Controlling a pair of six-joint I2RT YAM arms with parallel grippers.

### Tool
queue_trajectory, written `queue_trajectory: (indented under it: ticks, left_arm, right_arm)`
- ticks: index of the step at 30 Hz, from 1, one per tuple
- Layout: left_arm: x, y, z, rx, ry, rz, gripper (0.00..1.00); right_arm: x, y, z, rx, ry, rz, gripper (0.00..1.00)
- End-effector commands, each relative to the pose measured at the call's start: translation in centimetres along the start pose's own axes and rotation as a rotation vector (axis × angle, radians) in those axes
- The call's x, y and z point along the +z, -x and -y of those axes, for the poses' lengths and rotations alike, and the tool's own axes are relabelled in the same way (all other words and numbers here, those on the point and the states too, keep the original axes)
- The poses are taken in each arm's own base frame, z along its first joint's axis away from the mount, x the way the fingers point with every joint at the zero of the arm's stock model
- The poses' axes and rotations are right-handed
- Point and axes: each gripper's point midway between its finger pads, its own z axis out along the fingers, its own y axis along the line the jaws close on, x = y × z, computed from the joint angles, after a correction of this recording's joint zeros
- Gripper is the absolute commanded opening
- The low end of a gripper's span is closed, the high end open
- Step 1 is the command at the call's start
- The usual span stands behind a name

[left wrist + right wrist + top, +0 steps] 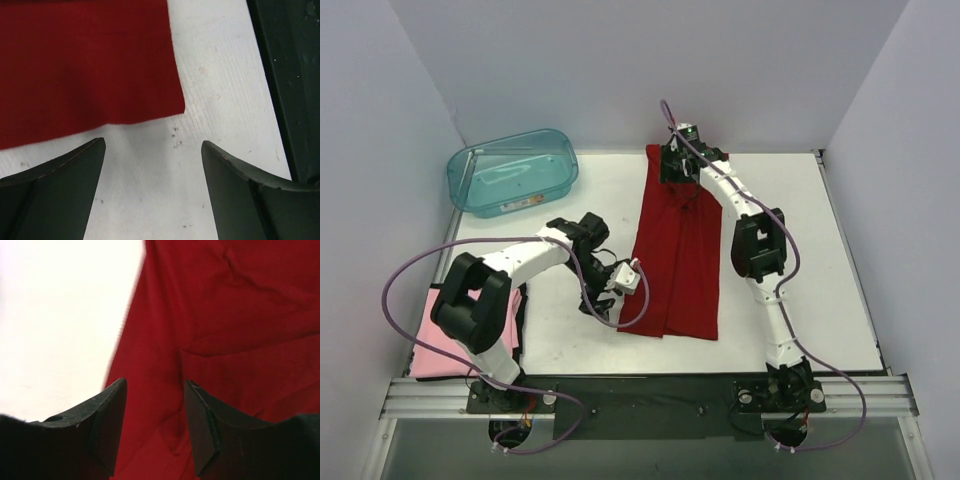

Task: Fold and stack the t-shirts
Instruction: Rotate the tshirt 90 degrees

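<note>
Black fingers [60, 190] of the left gripper [152, 145] are spread wide, and nothing is held between them; only bare white table [220, 100] is seen in the gap. Just past the tips, at 11 o'clock in the wrist view, a hemmed corner of the red shirt [675, 250] is laid flat. From above, this gripper is placed low at the shirt's 7 o'clock corner.

The right gripper [155, 385] is also parted, more narrowly, and is held over the shirt's far end at 12 o'clock. Wrinkled red cloth fills the gap between its fingers; whether the tips touch the cloth cannot be told.

The red shirt is folded into a long strip along the middle of the table, running from 12 toward 6 o'clock. The pink shirt [438, 340] is laid flat at 8 o'clock on the table, well apart from the red one and partly hidden by the left arm. A teal tub [512, 172] is set at 10 o'clock.
</note>
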Motion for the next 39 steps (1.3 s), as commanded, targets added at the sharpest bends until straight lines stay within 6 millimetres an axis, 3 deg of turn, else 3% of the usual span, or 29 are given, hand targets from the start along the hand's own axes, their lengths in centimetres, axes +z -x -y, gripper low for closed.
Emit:
queue_trajectory:
  ticks: [1,4,8,15,23,26,29,33,34,35,36,37,38,39]
  left_arm:
    - [2.1,2.4,0.6,0.255,-0.077,0.064,0.89]
    - [3.3,2.3,0.0,0.234,-0.039,0.020,0.89]
    - [3.9,2.1,0.1,0.252,-0.040,-0.010,0.89]
    - [4.7,0.5,0.1,0.277,-0.044,-0.091,0.87]
    - [5.9,-0.1,0.1,0.315,-0.051,-0.145,0.73]
    - [6.2,0.4,-0.1,0.321,-0.040,-0.142,0.61]
    - [6.3,0.3,0.0,0.322,-0.044,-0.149,0.42]
    - [6.5,0.1,0.2,0.327,-0.053,-0.162,0.24]
    - [6.5,0.2,0.4,0.330,-0.060,-0.164,0.22]
    - [6.6,0.2,0.4,0.330,-0.063,-0.164,0.16]
    - [6.6,0.5,0.4,0.332,-0.065,-0.162,0.14]
    - [6.6,0.6,0.5,0.328,-0.069,-0.157,0.11]
    - [6.6,0.9,0.6,0.323,-0.075,-0.151,0.06]
    - [6.7,1.2,0.7,0.325,-0.077,-0.147,0.03]
  right_arm:
    - [1.5,-1.9,5.2,-0.106,-0.164,-0.059,0.44]
    - [1.2,-2.0,6.8,-0.212,-0.270,-0.064,0.40]
    - [1.1,-1.2,6.1,-0.248,-0.253,-0.042,0.39]
    - [2.0,-1.8,5.8,-0.251,-0.232,-0.044,0.33]
    - [1.2,0.7,5.6,-0.243,-0.242,0.030,0.26]
    - [1.4,0.6,5.4,-0.243,-0.226,0.031,0.15]
    - [1.5,-0.4,5.6,-0.240,-0.231,-0.002,0.00]
    - [-0.4,-0.7,6.5,-0.220,-0.274,-0.021,0.00]
    - [-1.9,0.4,6.5,-0.204,-0.289,0.004,0.00]
    - [-2.1,-0.7,7.4,-0.164,-0.307,-0.019,0.00]
    - [-3.6,0.4,7.4,-0.116,-0.315,0.014,0.00]
    - [-4.0,-0.8,8.5,-0.082,-0.334,-0.013,0.00]
    - [-5.2,0.0,8.6,-0.017,-0.333,0.022,0.00]
    - [-5.2,-1.8,9.9,0.021,-0.345,-0.014,0.00]
